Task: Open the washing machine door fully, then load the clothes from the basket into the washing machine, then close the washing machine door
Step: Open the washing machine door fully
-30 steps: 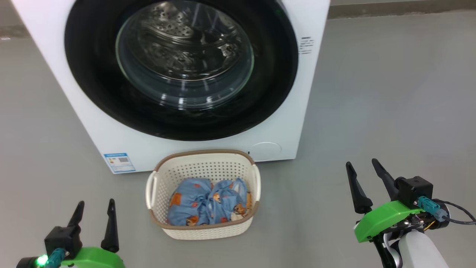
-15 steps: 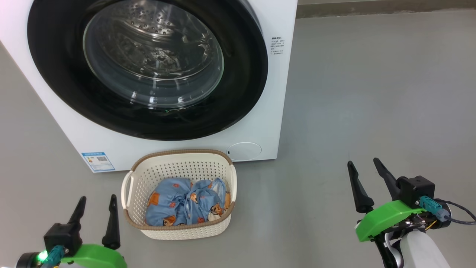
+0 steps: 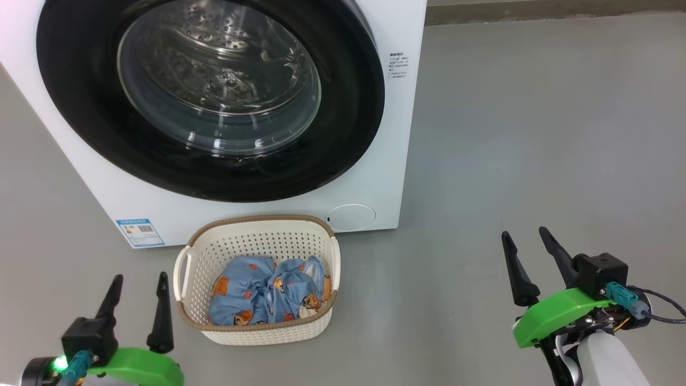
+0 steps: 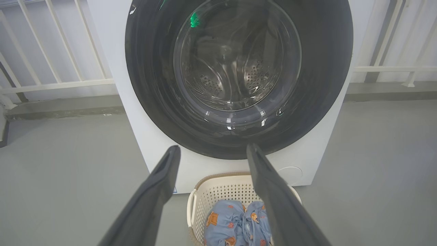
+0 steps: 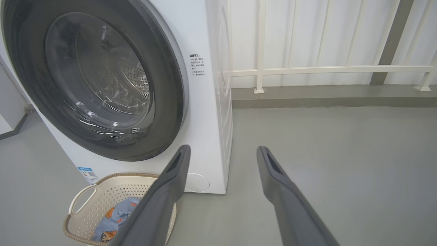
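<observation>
In front of the washing machine (image 3: 386, 134), just before its lower panel, the basket (image 3: 257, 335) stands on the grey floor (image 3: 536, 134). Bunched in its bottom are the clothes (image 3: 262, 297), light-blue fabric with orange-brown bears. The washing machine door (image 3: 80, 134) lies shut against the machine's front, and the perforated drum (image 3: 214, 69) shows through its glass. The left gripper (image 3: 139, 277) hangs before the machine's left corner, fingers spread and grasping nothing. The right gripper (image 3: 523, 234) hangs well off the machine's right side, likewise released.
</observation>
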`<state>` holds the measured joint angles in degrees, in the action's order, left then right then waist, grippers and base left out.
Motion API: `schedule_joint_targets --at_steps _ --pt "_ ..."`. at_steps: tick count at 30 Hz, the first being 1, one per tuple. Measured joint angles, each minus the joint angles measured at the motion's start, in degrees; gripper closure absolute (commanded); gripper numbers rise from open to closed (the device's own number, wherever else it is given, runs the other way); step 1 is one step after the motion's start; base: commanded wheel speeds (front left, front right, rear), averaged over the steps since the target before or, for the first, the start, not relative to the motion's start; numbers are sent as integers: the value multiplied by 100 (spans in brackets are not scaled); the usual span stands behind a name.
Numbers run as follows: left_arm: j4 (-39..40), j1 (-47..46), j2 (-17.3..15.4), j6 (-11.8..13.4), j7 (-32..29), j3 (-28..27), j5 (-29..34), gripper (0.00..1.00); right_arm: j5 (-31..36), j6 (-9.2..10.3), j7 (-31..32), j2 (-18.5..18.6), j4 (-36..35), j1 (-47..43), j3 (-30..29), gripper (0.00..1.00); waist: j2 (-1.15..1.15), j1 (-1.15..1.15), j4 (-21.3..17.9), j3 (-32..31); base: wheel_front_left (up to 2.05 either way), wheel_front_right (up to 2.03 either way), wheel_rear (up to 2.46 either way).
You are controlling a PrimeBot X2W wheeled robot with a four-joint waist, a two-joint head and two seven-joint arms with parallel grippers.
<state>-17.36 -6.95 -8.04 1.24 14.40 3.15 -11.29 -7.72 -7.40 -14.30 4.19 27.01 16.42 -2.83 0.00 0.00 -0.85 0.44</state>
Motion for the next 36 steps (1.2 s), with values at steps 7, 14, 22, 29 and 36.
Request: schedule_joint_targets --at_steps 7,14,22,29,36 --pt "44 10 79 -7 1 -53 44 0 0 0 0 -1 -7 0 -22 0 0 0 17 -10 0 0 0" --pt "110 18 133 -60 11 -124 52 0 0 0 0 -1 -8 1 -99 0 0 0 46 13 0 0 0" --pt "401 18 209 -145 23 -166 103 0 -223 0 0 -8 -47 182 -224 0 0 0 112 94 0 0 0" --pt "506 11 309 -234 23 -148 178 0 -525 0 5 140 20 1015 -336 0 0 0 253 222 0 0 0" --pt "528 -14 366 -302 23 -96 281 0 -1601 0 183 140 137 2045 -800 0 0 0 408 415 0 0 0"
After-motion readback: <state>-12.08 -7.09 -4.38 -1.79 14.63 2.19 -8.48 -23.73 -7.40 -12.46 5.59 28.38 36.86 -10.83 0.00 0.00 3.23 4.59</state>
